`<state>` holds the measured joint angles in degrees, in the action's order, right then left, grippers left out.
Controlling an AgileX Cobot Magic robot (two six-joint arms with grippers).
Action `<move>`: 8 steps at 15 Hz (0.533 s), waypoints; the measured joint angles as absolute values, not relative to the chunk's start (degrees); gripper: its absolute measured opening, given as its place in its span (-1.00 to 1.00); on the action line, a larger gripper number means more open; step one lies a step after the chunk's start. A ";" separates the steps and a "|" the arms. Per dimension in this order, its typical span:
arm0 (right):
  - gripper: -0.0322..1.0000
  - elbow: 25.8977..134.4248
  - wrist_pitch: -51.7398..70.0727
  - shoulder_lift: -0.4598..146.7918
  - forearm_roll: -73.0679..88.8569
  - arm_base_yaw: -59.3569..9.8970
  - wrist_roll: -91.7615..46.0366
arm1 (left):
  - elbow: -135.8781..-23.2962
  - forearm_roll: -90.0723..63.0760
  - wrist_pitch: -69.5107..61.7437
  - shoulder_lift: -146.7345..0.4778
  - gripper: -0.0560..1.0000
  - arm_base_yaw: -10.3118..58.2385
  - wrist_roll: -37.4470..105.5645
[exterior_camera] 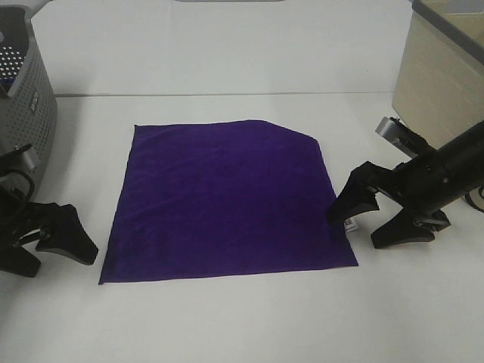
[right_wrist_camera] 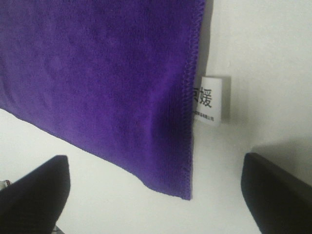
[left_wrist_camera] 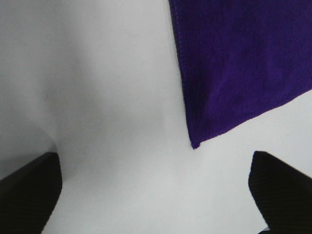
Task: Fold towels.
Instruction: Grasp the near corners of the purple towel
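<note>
Towel [exterior_camera: 223, 200] lay flat and unfolded mid-table [exterior_camera: 227, 318]. My left gripper [exterior_camera: 47, 253] sat just off its near-left corner, fingers spread wide, holding nothing. My right gripper [exterior_camera: 372, 221] sat at the near-right corner by the tag [right_wrist_camera: 209, 100], fingers also spread, empty. Basket [exterior_camera: 26, 98] stood far left.

White tag [right_wrist_camera: 210, 100] on towel [right_wrist_camera: 97, 73] edge: probably "媛"; neighbouring character half hidden, small print blurred.

A deep purple velvety towel [exterior_camera: 223, 200] is spread flat between the left gripper [exterior_camera: 51, 253] and the right gripper [exterior_camera: 357, 231], its white tag [right_wrist_camera: 208, 100] beside the latter.
</note>
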<state>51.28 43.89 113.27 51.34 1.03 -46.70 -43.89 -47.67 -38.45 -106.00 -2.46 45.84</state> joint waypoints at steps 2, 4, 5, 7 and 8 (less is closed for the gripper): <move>0.87 51.28 43.89 113.27 51.39 1.03 -46.75 | -43.89 -47.96 -38.22 -106.00 0.95 -2.46 45.84; 0.87 51.28 43.89 113.27 51.39 1.03 -46.93 | -43.89 -48.99 -37.64 -106.00 0.95 -2.46 45.84; 0.87 51.28 43.89 113.27 51.39 1.03 -46.93 | -43.89 -49.85 -37.24 -106.17 0.95 -2.46 45.84; 0.87 51.28 43.89 113.27 51.45 1.03 -46.98 | -44.23 -51.97 -37.18 -107.26 0.94 -2.41 45.84; 0.87 51.28 43.89 113.27 51.62 1.03 -46.98 | -44.35 -52.60 -37.24 -107.72 0.93 -2.35 45.84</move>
<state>51.28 43.89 113.27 51.62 1.03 -46.98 -44.35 -52.60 -37.24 -107.72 -2.35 45.84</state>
